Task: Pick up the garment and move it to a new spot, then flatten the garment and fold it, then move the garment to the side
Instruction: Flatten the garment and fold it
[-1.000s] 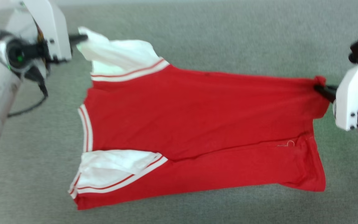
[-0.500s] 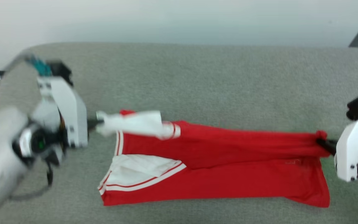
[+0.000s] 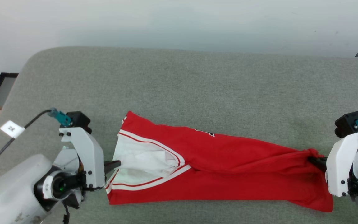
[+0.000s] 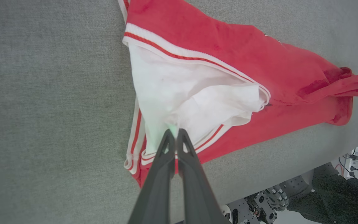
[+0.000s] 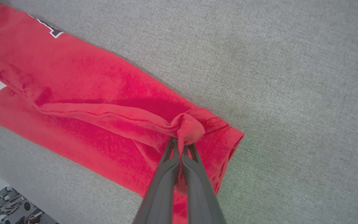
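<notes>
Grey fabric table (image 3: pixel 197 81), pale wall (image 3: pixel 179 21) behind. Red jersey (image 3: pixel 228 177) lies folded lengthwise near table's front edge, long axis left-right, stretched between both arms. At jersey's left end, left gripper (image 3: pixel 117 164) pinches white sleeve (image 3: pixel 141 158). At jersey's right end, right gripper (image 3: pixel 313 160) pinches bunched hem (image 5: pixel 188 127).

**Wide room beyond, tight at the near edge**

Across the middle of the table (image 3: pixel 197 81), from side to side: the garment (image 3: pixel 228 177), pulled long between the left hand (image 3: pixel 117 163) and the right hand (image 3: pixel 312 160), each closed on cloth. Beyond it, a wide free grey surface up to the far edge, then a pale wall (image 3: pixel 166 21). On the near side, only a thin strip of table between the hem and the edge. Over the left corner, behind the left arm, a cable with a white tag (image 3: pixel 11 128). Between the two hands, low passage blocked by the cloth.
</notes>
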{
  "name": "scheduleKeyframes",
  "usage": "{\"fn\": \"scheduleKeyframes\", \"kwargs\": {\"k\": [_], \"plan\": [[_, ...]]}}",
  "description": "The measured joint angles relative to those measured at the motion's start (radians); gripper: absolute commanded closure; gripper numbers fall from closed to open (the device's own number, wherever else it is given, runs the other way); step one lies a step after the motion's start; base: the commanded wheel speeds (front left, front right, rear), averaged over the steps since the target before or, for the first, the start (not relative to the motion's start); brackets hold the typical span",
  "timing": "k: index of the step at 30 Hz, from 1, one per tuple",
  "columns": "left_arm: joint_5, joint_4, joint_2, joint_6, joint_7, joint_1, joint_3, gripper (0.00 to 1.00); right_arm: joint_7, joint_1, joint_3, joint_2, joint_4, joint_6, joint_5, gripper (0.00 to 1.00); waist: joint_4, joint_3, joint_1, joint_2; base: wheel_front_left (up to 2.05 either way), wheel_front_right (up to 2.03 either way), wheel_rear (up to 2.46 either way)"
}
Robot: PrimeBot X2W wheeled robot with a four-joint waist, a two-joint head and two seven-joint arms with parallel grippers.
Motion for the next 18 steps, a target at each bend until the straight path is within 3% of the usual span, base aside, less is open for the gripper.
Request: {"fn": "scheduleKeyframes", "kwargs": {"k": [1,2,3,4,6,7,8,14,18], "plan": [[-0.005,0.006,-0.005,-0.001,0.0,0.003,0.002,0.65,0.003,0.0,0.003,0.002,-0.003,0.0,0.001,0.97,-0.001,-0.002,0.0,0.0,0.0,0.0,0.0],[-0.005,0.01,-0.007,-0.006,-0.002,0.006,0.002,0.29,0.005,0.0,0.006,0.002,-0.006,0.0,0.002,0.78,-0.003,-0.004,0.0,0.0,0.0,0.0,0.0],[-0.006,0.012,-0.009,-0.008,-0.005,0.008,0.003,0.0,0.007,0.0,0.011,0.0,-0.01,0.0,0.003,0.7,-0.003,-0.007,0.0,0.0001,0.0,0.0,0.0],[-0.008,0.013,-0.009,-0.008,-0.006,0.008,0.005,0.0,0.006,-0.001,0.015,-0.004,-0.015,0.0,0.003,0.55,-0.004,-0.01,0.0,0.0,0.0,0.0,0.0],[-0.008,0.012,-0.008,-0.009,-0.008,0.009,0.006,0.0,-0.003,-0.001,0.013,-0.004,-0.016,0.0,0.004,0.15,-0.005,-0.019,0.0,0.0,0.0,0.0,0.0],[-0.007,0.011,-0.007,-0.009,-0.009,0.01,0.005,0.0,-0.004,0.0,0.014,-0.003,-0.014,0.0,0.007,0.04,-0.006,-0.024,0.0,0.0,0.0,0.0,0.0],[-0.007,0.011,-0.006,-0.009,-0.014,0.013,0.004,0.0,-0.004,0.001,0.014,-0.002,-0.012,0.0,0.007,0.0,-0.006,-0.03,0.0,0.0,0.0,0.0,0.0],[0.01,-0.013,0.021,-0.01,-0.076,0.058,0.008,0.0,-0.021,0.027,-0.009,0.019,-0.006,0.0,0.023,0.0,-0.011,-0.076,0.0,0.0,0.0,0.0,0.0],[0.039,-0.036,0.039,-0.016,-0.175,0.102,0.021,0.0,-0.033,0.06,-0.036,0.039,-0.01,0.0,0.023,0.0,-0.015,-0.107,0.0,0.0,0.0,0.0,0.0]]}}
